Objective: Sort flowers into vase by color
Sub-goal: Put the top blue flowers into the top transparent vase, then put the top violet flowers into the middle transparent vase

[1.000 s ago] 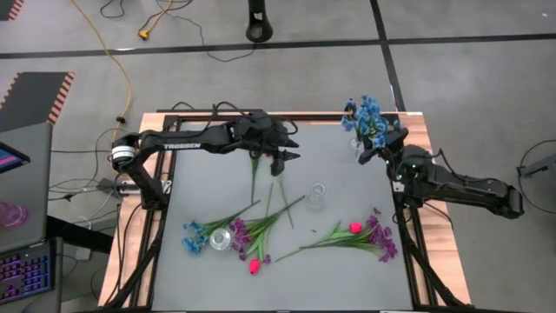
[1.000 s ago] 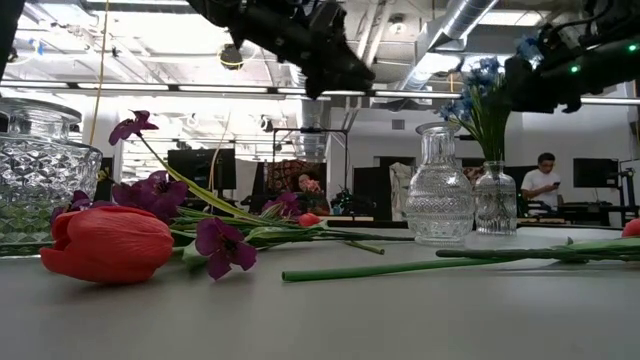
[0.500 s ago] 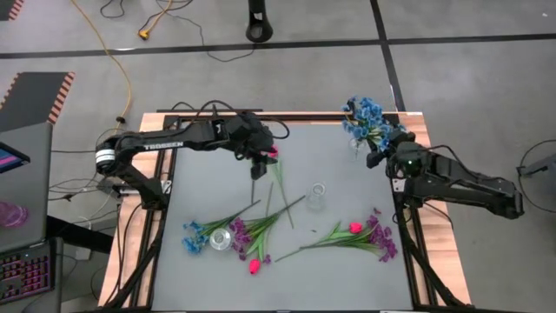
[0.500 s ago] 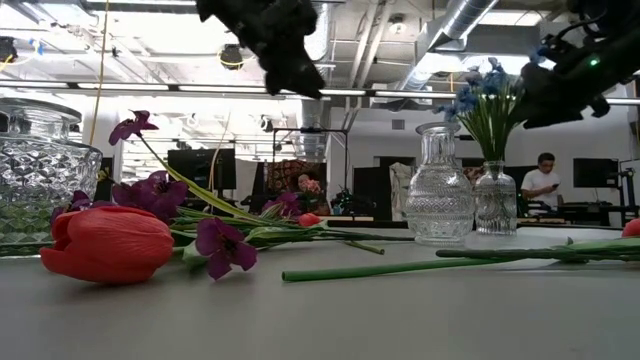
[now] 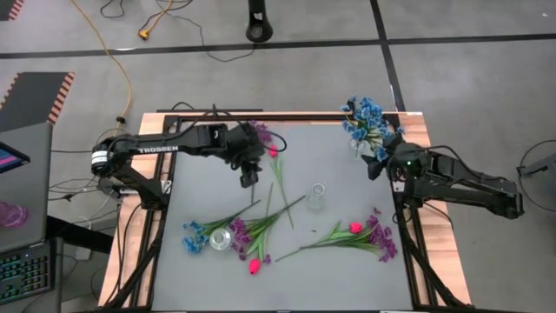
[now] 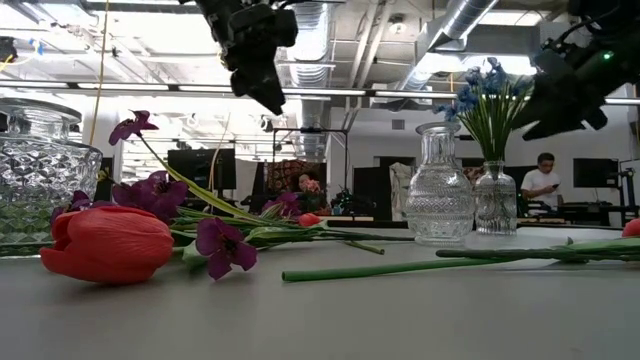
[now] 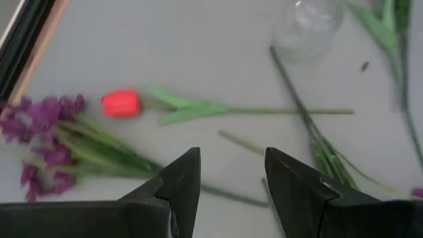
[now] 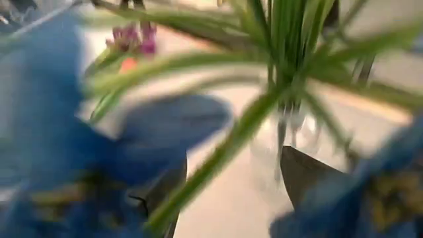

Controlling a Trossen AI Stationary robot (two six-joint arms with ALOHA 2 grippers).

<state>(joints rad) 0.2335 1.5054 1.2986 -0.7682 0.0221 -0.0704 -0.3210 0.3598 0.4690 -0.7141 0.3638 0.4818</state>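
Observation:
My left gripper (image 5: pixel 249 178) (image 7: pixel 231 188) hangs open above the table's far left, pointing steeply down, with nothing between its fingers. Beneath and beyond it lie a pink-red tulip (image 7: pixel 121 103) (image 5: pixel 272 150) and a purple bunch (image 7: pixel 45 125) (image 5: pixel 259 135), flat on the grey table. My right gripper (image 5: pixel 375 165) (image 8: pixel 228 192) stands open at the far right, close to the blue flowers (image 5: pixel 363 120) (image 6: pixel 485 95), whose stems stand in a small glass vase (image 6: pixel 495 200). An empty glass vase (image 5: pixel 317 196) (image 6: pixel 438 185) stands mid-table.
Near the front left lie a blue bunch (image 5: pixel 193 236), purple sprigs (image 5: pixel 252 230) and a tulip (image 5: pixel 254 265) around another glass vase (image 5: pixel 220 237). At the front right lie purple sprigs (image 5: pixel 382 239) and a pink bud (image 5: pixel 354 228). Loose green stems (image 5: pixel 287 204) cross the middle.
My left gripper has gone toward the table's left edge and tipped to point more steeply down, staying open and uncovering the tulip and purple bunch. My right gripper has turned at the wrist beside the blue flowers, hardly shifting place.

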